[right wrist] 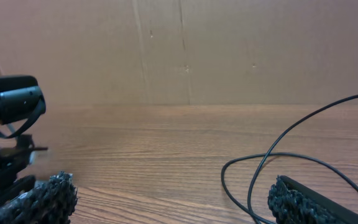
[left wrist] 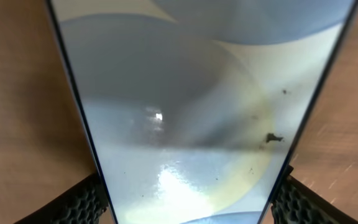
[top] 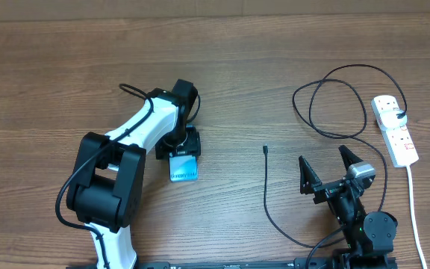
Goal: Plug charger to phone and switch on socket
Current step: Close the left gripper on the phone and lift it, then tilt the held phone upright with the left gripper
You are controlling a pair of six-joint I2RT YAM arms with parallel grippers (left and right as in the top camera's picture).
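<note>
1. The left gripper (top: pixel 179 152) is down on the phone (top: pixel 184 170). In the left wrist view its pads (left wrist: pixel 73 205) sit against both long edges, so I read it as clamped across the width. I judge this grip is there to steady the phone for plugging.
2. The phone is tilted up off the table (top: pixel 51 75), screen up, held in that gripper.
3. The right gripper (top: pixel 325 170) is spread wide and holds nothing. It is held well up, near the table's front edge.
4. The charger (top: pixel 266 194) trails over the table. Its connector tip (top: pixel 266 149) lies between the two grippers, nearer the right one and apart from its fingers. It is not in the phone.
5. The socket (top: pixel 396 131) lies far right, beyond the right gripper, with the charger's plug seated in it. I can't read the switch positions.
</note>
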